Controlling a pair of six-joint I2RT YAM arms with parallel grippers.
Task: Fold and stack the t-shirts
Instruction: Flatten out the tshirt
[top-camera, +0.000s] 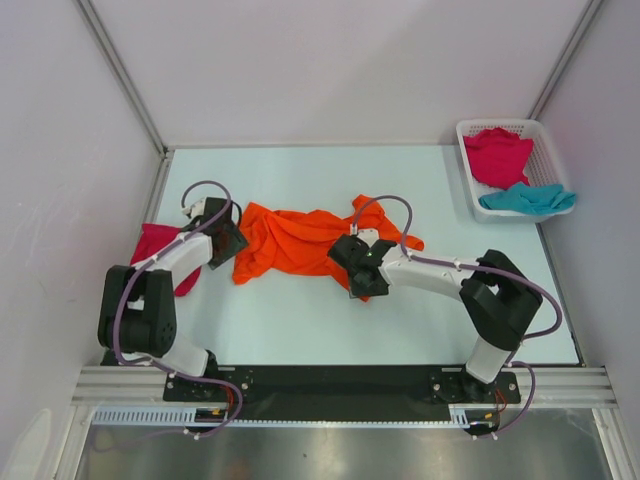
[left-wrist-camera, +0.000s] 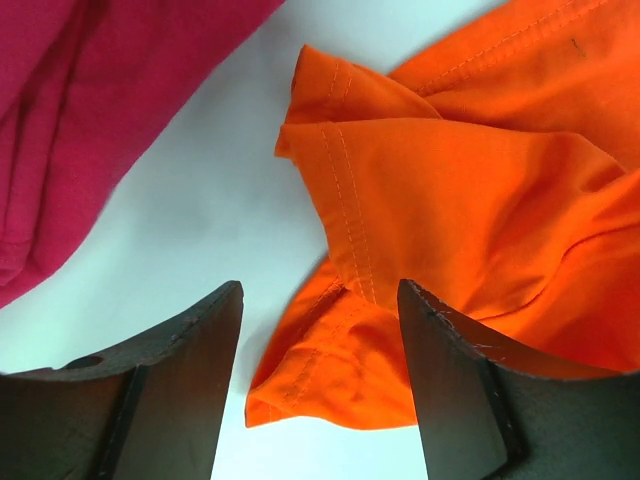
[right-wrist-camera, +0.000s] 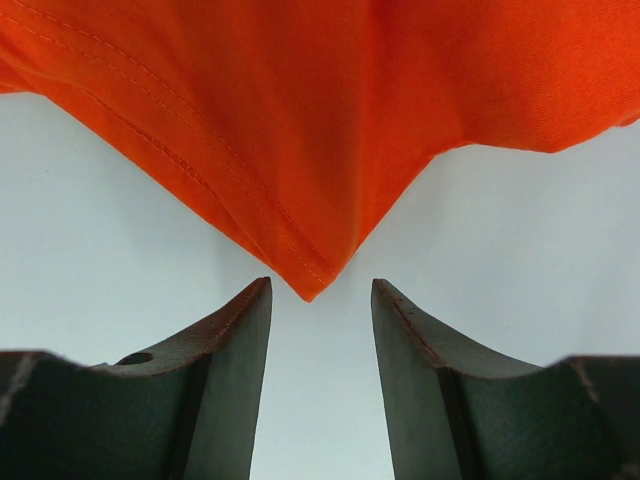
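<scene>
Left pincer gapes empty over a hem of the crumpled orange shirt mid-tabletop; right pincer likewise at its corner. Folding seems barely begun: pink shirt beside, second pink shirt and teal shirt in the basket.

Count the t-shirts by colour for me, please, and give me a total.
Orange t-shirt: 1
Magenta-pink t-shirts: 2
Teal t-shirt: 1
Total: 4
</scene>
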